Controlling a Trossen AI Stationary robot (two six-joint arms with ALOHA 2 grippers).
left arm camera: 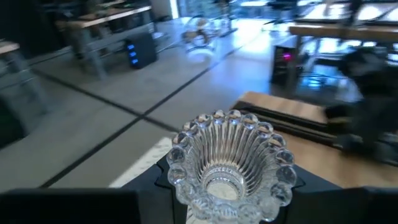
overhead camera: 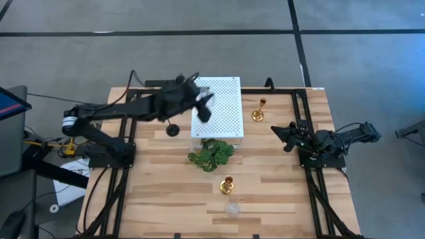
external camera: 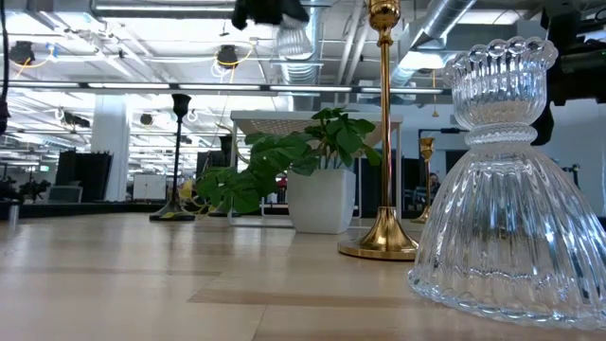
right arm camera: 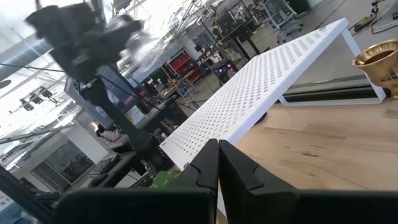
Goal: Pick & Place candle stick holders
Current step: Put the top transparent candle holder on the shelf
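High view, near edge to far: clear glass holder [overhead camera: 232, 210] nr table's near edge, centre. Gold holder [overhead camera: 227, 185] just behind it. Green sprig [overhead camera: 211, 155] in white pot, mid-table. White perforated riser [overhead camera: 217, 106] at far edge. Black holder [overhead camera: 172, 129] beside riser's left side; 2nd gold holder [overhead camera: 258, 111] to its right. Left gripper [overhead camera: 202, 101] raised over riser, fingers clamped on a glass holder [left arm camera: 230, 163]. Right gripper [overhead camera: 282, 135] nr right edge, fingers closed together, nothing held.
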